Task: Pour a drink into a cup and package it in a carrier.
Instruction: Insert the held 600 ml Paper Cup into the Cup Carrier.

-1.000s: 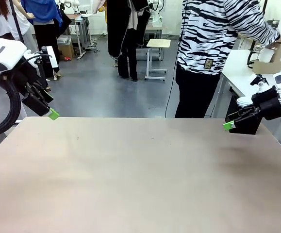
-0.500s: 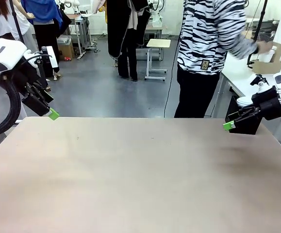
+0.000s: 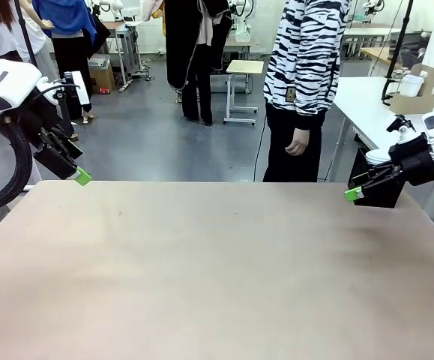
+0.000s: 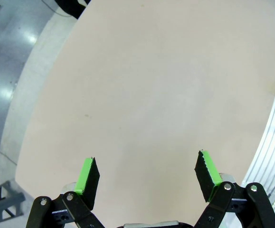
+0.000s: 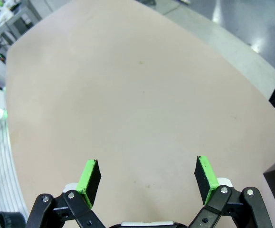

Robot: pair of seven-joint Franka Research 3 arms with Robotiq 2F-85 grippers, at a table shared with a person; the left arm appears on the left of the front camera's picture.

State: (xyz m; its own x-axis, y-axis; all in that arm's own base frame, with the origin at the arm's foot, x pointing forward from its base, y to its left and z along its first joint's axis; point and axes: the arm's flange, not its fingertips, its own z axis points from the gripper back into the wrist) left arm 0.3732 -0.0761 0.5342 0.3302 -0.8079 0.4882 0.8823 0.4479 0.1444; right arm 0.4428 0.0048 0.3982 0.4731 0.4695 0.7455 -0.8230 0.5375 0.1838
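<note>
Pre-start. I see left gripper (image 4: pixel 146 173) and right gripper (image 5: pixel 146 175) wide, empty, over bare table (image 3: pixel 217 277). Carrier (image 3: pixel 413 96) on far-right side table. Next: await person's (image 3: pixel 306 67) handover.

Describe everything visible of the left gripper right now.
The left gripper is black with bright green pads on its two fingers. Its jaws stand wide apart and hold nothing. It hangs over the bare beige table without touching it; the front view places it above the table's far left corner, on the end of the white arm.
</note>
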